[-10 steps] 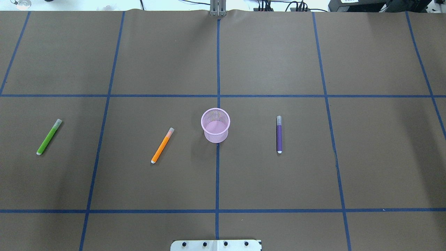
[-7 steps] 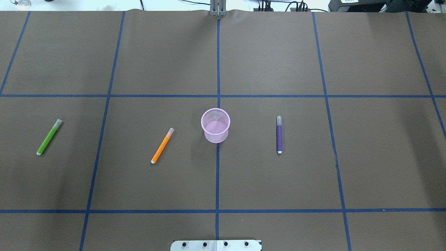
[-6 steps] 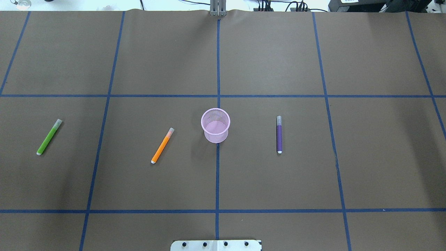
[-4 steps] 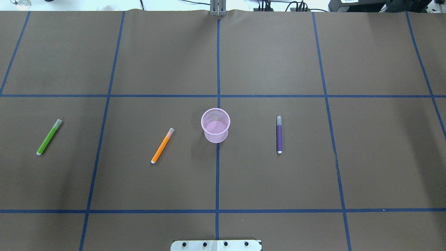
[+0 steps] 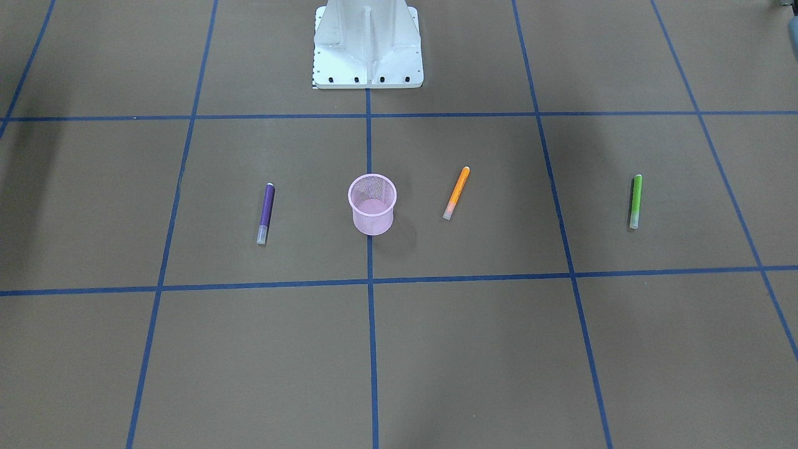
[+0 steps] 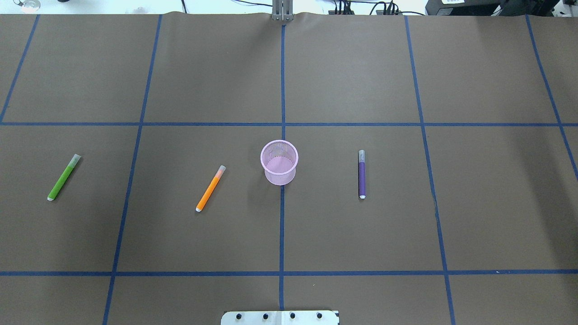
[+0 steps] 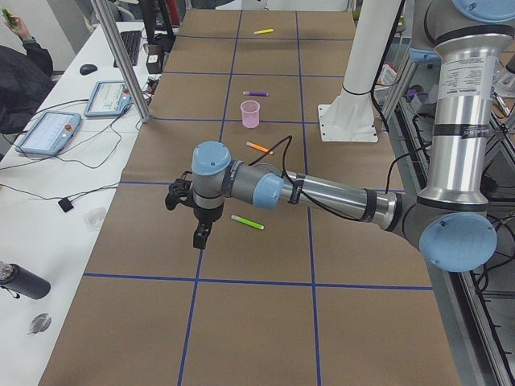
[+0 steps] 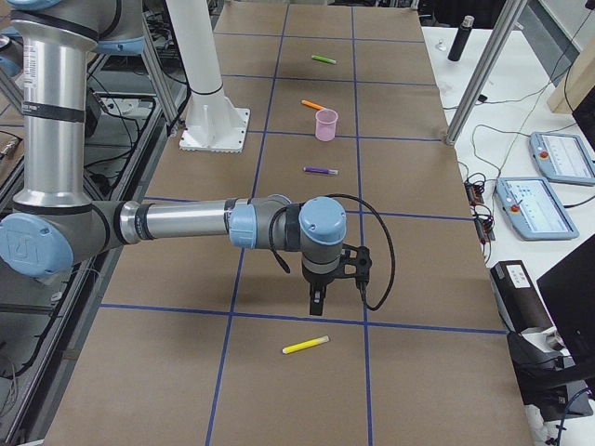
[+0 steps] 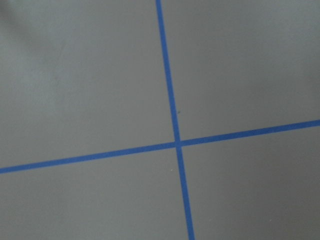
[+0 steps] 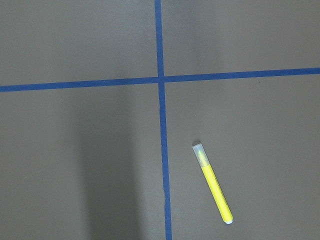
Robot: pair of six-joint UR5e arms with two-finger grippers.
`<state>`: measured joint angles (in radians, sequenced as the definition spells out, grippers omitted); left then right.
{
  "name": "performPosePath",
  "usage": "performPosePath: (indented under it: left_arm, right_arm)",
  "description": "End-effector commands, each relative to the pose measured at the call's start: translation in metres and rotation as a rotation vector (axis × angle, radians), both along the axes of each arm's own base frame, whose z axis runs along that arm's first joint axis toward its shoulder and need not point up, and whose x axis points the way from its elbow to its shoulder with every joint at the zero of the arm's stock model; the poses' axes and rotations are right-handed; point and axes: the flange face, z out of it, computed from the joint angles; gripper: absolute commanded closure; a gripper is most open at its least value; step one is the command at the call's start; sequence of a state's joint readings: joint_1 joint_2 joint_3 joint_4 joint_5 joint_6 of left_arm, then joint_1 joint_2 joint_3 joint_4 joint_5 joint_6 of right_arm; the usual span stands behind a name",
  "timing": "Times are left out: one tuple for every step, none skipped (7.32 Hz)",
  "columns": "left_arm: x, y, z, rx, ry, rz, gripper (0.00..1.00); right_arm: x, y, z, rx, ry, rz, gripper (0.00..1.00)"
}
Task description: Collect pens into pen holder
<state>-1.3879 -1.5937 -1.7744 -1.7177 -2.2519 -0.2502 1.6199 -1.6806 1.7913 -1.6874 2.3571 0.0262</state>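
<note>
Overhead feed shows nothing moved over the last second or so. The pen holder (image 6: 279,168) stands upright mid-table (image 6: 361,234). The orange pen (image 6: 210,188) and green pen (image 6: 63,177) lie flat on my left, the purple pen (image 6: 361,174) on my right. I judge collection not yet begun. The left gripper (image 7: 199,237) hangs past the green pen and the right gripper (image 8: 316,300) near a yellow pen (image 10: 213,182) — fingers open or closed, I cannot tell. Arm label (image 7: 463,76) is too small to read.

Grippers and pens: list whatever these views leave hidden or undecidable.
Left gripper: shows only in the exterior left view, small; open or shut cannot be told.
Right gripper: only in the exterior right view; same doubt.
Yellow pen: beyond the edges of the overhead and front-facing views.
</note>
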Motion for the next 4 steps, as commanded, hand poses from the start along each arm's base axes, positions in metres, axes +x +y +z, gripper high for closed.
performPosePath:
  left_arm:
    - [0.101,0.006,-0.020,-0.077,0.070,-0.071,0.00]
    - [0.143,0.017,-0.016,-0.093,0.045,-0.085,0.00]
    - [0.184,0.028,-0.007,-0.073,-0.006,-0.047,0.00]
    - [0.208,0.033,0.005,-0.063,-0.052,-0.024,0.00]
  right_arm:
    - [0.000,0.000,0.002,-0.002,-0.001,-0.001,0.00]
    - [-0.002,0.000,0.004,-0.005,-0.002,-0.004,0.00]
    - [-0.002,-0.001,0.003,-0.004,-0.002,-0.004,0.00]
    - [-0.002,-0.001,0.004,-0.007,-0.002,-0.006,0.00]
